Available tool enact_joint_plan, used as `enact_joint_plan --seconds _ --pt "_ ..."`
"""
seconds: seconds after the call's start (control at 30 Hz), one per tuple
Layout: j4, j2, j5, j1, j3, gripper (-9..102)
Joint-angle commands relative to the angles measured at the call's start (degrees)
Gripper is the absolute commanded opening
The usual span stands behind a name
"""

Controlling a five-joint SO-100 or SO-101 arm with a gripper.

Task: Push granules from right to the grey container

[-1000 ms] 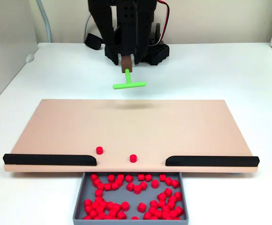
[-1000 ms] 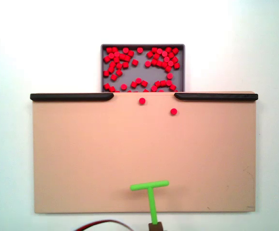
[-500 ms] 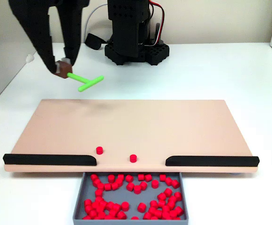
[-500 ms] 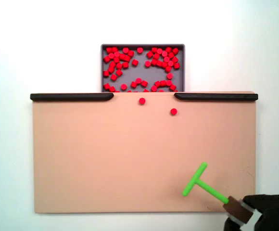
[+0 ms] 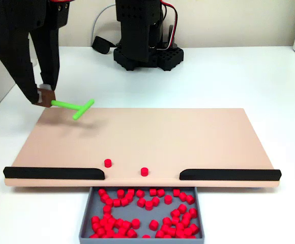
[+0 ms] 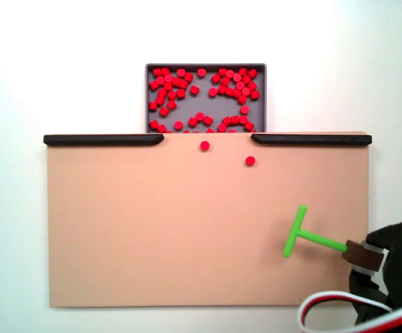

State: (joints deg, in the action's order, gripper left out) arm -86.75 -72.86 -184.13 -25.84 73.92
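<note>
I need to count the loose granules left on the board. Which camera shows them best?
The top-down fixed view: both loose granules sit clearly apart on the tan board. The front fixed view shows them foreshortened near the black strips.

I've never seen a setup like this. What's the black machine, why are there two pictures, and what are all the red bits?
The black machine is a small robot arm; its gripper holds a green T-shaped pusher by a brown block. Two cameras film the same moment: one fixed view faces the arm from across the table, another looks straight down. A tan board lies on the white table, with black strips along one edge. The red bits are granules: most lie in the grey container beside the gap between the strips, and two sit on the board near it.
</note>
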Motion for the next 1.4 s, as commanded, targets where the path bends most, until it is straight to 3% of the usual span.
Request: enact_joint_plan --seconds 0.0,0.23,1.37 --pt "-0.09 1.93 -14.33 0.18 -5.19 0" --pt "-0.09 8.35 -15.03 1.05 -12.13 0" --pt "-0.09 16.96 -10.11 3.87 -18.63 0"
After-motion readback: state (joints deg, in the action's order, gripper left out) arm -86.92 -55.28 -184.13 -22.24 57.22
